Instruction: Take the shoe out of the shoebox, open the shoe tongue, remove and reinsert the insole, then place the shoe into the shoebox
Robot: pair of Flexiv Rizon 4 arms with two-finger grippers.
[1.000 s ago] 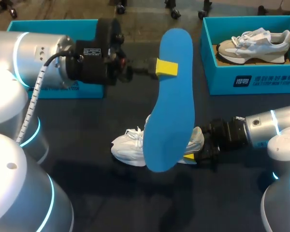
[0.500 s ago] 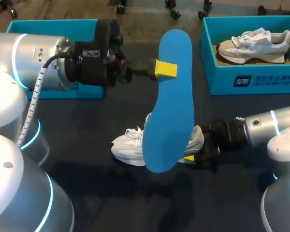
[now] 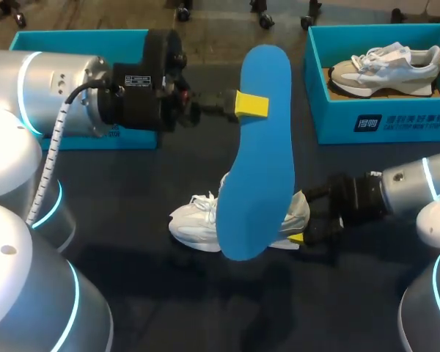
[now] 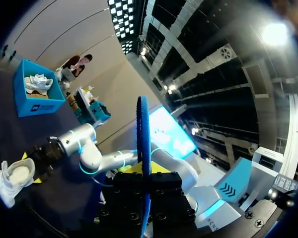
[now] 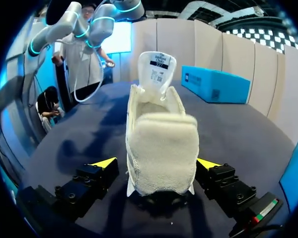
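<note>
My left gripper is shut on a big blue insole and holds it up over the table's middle. In the left wrist view the insole stands edge-on, clamped in that gripper. Below it a white shoe lies on the dark table, partly hidden by the insole. My right gripper is open at the shoe's heel. In the right wrist view the heel sits between the spread fingers of this gripper, and the tongue stands raised.
A teal shoebox at the back right holds another pale shoe. A second teal box at the back left is mostly hidden behind my left arm. The same back-right box shows in the left wrist view.
My right gripper has opened wider at the heel and drawn back slightly to the right. The left arm and the insole have stayed put.
</note>
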